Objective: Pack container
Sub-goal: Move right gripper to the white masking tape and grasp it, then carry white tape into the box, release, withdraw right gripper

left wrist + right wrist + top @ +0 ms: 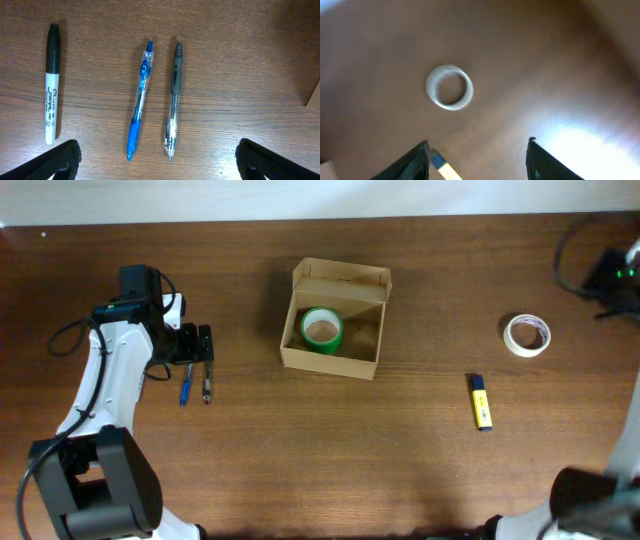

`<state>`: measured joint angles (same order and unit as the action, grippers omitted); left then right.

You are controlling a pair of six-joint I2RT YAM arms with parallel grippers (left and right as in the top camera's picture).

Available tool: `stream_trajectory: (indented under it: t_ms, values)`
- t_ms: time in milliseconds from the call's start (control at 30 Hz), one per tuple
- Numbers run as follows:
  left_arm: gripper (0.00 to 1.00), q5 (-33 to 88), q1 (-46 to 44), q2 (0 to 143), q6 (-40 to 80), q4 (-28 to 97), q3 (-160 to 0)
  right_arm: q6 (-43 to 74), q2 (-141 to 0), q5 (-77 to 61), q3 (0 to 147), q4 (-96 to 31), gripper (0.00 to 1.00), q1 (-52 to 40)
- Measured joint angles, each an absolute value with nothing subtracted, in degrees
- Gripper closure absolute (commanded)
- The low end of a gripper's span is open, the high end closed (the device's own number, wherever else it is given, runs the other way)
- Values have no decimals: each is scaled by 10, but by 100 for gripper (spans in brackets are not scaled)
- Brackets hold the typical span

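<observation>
The container, a tan cardboard box (362,363) with its flap lid open, stands at the table's middle with a green tape roll (322,330) inside. My left gripper (196,345) is left of the box, open and empty. In the left wrist view it (160,167) hovers above a blue pen (140,100) and a grey pen (173,100), with a black-capped marker (51,85) further left. My right gripper (477,160) is open and empty, high above a white tape roll (450,86) and a yellow highlighter (445,171).
In the overhead view the blue pen (185,390) and grey pen (207,390) lie just below my left gripper. The white tape roll (526,334) and the highlighter (481,401) lie right of the box. The right arm's gripper and cables (612,272) sit at the far right edge.
</observation>
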<state>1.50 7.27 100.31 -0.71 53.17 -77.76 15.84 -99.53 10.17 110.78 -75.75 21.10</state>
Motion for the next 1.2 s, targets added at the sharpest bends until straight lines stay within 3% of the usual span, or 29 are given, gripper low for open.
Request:
stream_trajectory:
  t_ms: [233,867,933,1033,1200]
  values:
    - [0,15,73,1003,-7,532,-778,247,-1122,36,1014,-692,40,275]
    - [0,15,73,1003,-7,532,-778,374,-1300,-36,1013,-604,42,252]
    - [1,15,73,1003,-7,532,-778,376,-1308,-32,1014,-609,54,249]
    - [0,15,73,1003,-7,532,-778,378,-1309,-28,1014,-615,94,247]
    - [1,15,73,1003,-7,532,-778,360,-1309,-30,1015,-619,96,247]
